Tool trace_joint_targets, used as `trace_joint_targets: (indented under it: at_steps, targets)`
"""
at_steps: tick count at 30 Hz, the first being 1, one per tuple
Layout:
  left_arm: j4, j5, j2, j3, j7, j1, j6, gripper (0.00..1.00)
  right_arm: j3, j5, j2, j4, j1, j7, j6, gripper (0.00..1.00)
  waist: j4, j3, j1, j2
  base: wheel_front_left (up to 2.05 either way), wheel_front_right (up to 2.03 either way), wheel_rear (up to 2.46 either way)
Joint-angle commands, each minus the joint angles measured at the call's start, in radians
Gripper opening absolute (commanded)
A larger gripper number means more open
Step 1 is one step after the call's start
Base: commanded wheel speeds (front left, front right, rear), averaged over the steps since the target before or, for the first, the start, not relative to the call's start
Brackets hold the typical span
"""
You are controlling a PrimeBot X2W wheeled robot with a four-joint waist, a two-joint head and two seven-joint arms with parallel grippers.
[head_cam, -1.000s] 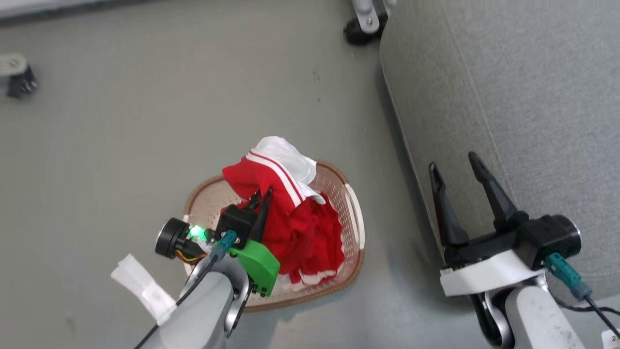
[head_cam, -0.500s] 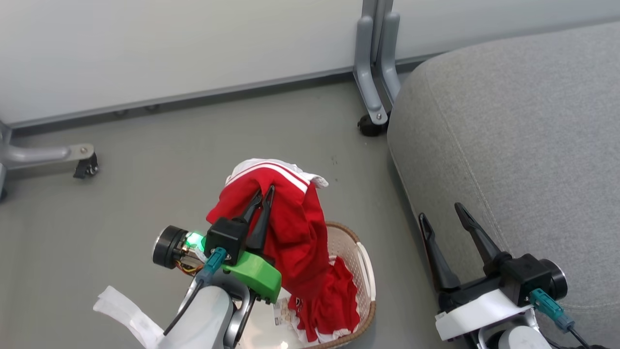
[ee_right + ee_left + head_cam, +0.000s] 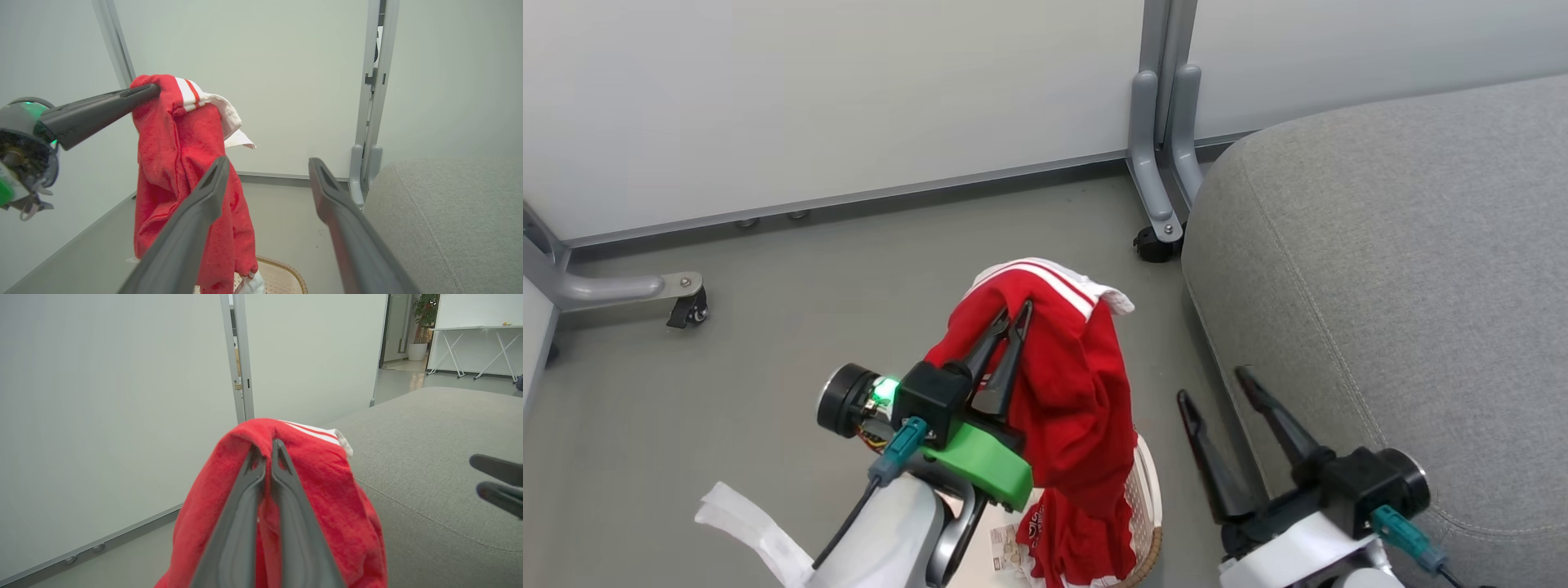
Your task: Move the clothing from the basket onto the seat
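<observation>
Left claw [image 3: 1015,309] is pinched tight on the top fold of the red garment [image 3: 1074,392]. The garment hangs over the basket [image 3: 1150,498], left of the seat [image 3: 1380,245]. Its long axis is vertical, striped white-trimmed end uppermost, lower end near the basket rim. Right claw [image 3: 1213,384] is spread wide and empty, beside the seat.

Risks: the shallow pinch may slip, and the trailing end may snag the rim.
</observation>
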Motion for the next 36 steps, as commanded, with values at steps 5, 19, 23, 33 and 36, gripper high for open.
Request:
trace_joint_targets:
  at_steps: [5,19,23,33,36]
  targets:
    - [-0.01,-0.019,-0.013,-0.04,-0.003,-0.016,-0.025,0.0,0.063,0.022,0.008,0.005,-0.045,-0.003,0.0,1.0,0.001,-0.002,0.0002,0.0,0.0,0.0,0.0]
    - [-0.088,-0.073,-0.021,-0.181,0.044,-0.054,-0.041,0.0,0.073,0.035,0.031,0.107,-0.106,-0.003,0.0,1.0,0.015,-0.004,0.0002,0.0,0.0,0.0,0.0]
    - [-0.122,-0.089,-0.021,-0.205,0.06,-0.056,-0.031,0.0,0.082,0.055,0.024,0.118,-0.11,-0.003,0.0,1.0,0.016,0.0,0.0002,0.0,0.0,0.0,0.0]
    - [-0.094,-0.086,-0.011,-0.215,0.057,-0.054,-0.014,0.0,0.155,0.137,-0.006,0.168,-0.119,-0.003,0.0,0.0,0.012,0.003,0.0002,0.0,0.0,0.0,0.0]
    - [-0.081,-0.079,-0.003,-0.217,0.052,-0.053,-0.007,0.0,0.147,0.158,-0.009,0.165,-0.119,-0.003,0.0,0.0,0.01,0.007,0.0002,0.0,0.0,0.0,0.0]
